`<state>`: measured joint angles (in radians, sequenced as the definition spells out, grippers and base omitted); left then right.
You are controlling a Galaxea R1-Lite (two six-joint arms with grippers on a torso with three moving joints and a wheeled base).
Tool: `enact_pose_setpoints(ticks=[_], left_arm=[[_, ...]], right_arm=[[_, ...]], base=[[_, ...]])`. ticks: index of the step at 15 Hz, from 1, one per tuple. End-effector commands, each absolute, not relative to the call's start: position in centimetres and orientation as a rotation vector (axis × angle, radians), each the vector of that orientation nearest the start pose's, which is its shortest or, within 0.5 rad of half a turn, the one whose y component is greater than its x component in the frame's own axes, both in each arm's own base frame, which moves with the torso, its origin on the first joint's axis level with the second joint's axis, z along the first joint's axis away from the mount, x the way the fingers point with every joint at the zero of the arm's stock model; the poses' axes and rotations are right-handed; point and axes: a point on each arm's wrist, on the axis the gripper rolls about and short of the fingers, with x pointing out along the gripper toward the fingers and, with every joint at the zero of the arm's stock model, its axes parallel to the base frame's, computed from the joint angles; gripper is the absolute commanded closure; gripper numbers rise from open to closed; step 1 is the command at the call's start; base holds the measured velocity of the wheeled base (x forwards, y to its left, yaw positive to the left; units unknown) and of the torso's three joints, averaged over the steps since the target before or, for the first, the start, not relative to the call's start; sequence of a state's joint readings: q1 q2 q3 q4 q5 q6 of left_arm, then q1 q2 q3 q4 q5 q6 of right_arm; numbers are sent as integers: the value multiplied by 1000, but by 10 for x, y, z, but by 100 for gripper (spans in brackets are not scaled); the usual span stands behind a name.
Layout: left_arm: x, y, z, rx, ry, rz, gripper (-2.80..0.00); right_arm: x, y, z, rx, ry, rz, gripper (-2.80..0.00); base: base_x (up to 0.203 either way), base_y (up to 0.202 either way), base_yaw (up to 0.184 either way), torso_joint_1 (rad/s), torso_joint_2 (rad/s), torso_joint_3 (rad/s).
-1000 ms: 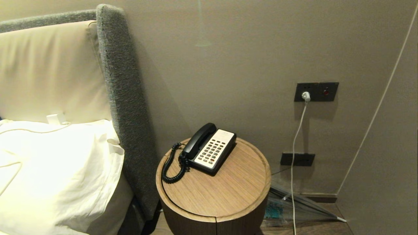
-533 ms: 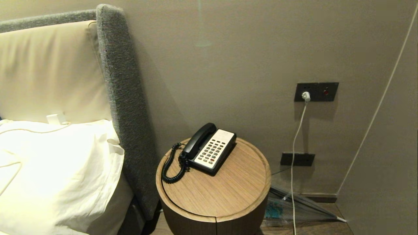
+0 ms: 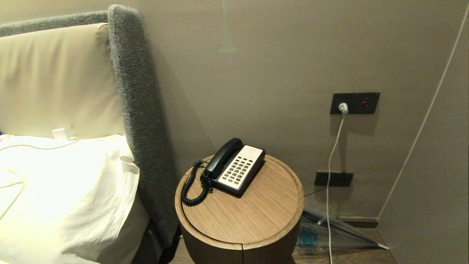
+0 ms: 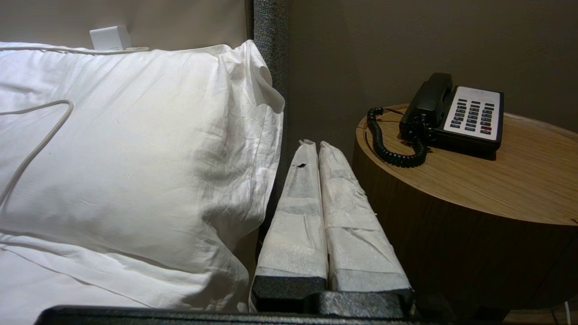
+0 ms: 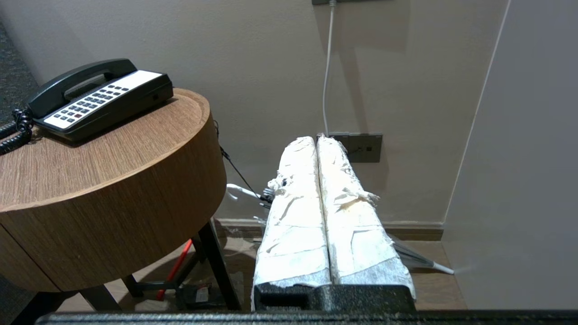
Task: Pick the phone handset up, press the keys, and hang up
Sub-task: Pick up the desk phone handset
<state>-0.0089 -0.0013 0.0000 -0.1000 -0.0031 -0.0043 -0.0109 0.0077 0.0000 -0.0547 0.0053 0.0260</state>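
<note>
**Resting handset, both pincers shut**

Looking down from the head camera, I see the long black plastic phone handset (image 3: 223,157) lying in its cradle along the left side of the black desk phone base with a white keypad panel (image 3: 240,170). Its black coiled cord (image 3: 192,187) loops off the near end onto the round wooden table (image 3: 253,216), which stands beside the grey upholstered headboard (image 3: 139,110) and the white pillow (image 3: 62,190). A white cable (image 3: 331,165) hangs from a dark wall socket plate (image 3: 354,103) to the right of the table.

Neither arm shows in the head view. My left pincer (image 4: 314,146), wrapped in white padding, is low between pillow and table, its two fingers pressed together and holding nothing. My right pincer (image 5: 316,141), wrapped likewise, is low on the table's right side, also closed tight and empty. Both sit well apart from the handset.
</note>
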Motion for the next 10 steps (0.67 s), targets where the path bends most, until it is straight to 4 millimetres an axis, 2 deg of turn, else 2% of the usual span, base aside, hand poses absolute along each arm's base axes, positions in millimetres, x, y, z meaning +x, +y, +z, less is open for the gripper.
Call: enact_pose_setpoints(ticks=[1,10], left_arm=[[-20,0,75,-6,-63,-12,0],[-20,0,75,-8,-62,-12,0]], right_arm=[[-21,0,76,27,-26,-3,0],[-21,0,76,27,-28,-4,0]], base=[[0,0,0,0,0,0],[0,0,0,0,0,0]])
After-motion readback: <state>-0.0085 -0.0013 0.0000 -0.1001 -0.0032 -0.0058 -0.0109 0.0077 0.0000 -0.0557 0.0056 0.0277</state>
